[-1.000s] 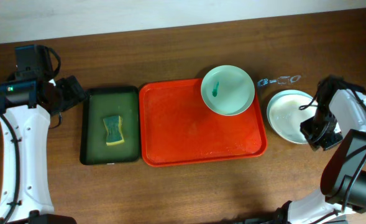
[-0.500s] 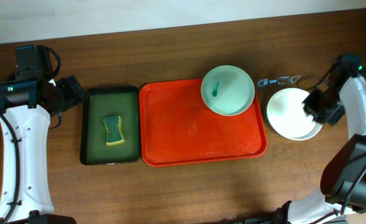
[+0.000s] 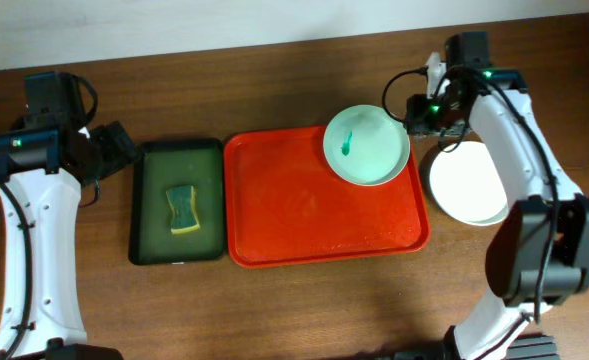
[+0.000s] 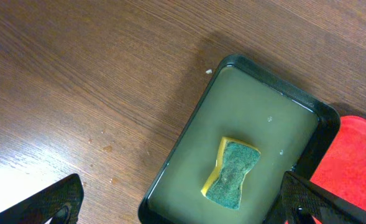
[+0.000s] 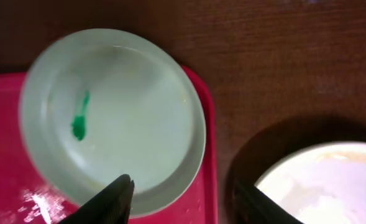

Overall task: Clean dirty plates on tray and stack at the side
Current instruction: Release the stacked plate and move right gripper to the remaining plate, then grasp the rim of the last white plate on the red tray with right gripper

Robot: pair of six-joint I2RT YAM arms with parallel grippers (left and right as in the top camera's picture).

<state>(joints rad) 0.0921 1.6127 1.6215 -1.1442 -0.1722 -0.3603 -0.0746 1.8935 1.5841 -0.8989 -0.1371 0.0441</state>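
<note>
Right gripper (image 5: 183, 186) has swung over from the clean plate (image 3: 469, 185) and now hangs by the dirty plate (image 3: 366, 145) at its 3 o'clock edge, fingers spread, nothing in them. That plate's pale mint with a green smear (image 3: 347, 142) left of centre, and sits in the 1 o'clock corner of the red tray (image 3: 294, 210), poking over the rim. The clean one's on the table (image 3: 274, 90) at the tray's 3 o'clock. Way over at 9 o'clock, the left gripper (image 4: 181, 180) hovers wide open above the green tray (image 3: 137, 200) and its sponge (image 3: 182, 208).

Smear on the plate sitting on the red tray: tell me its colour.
Green smear on the pale mint plate; clearest in the right wrist view.
</note>
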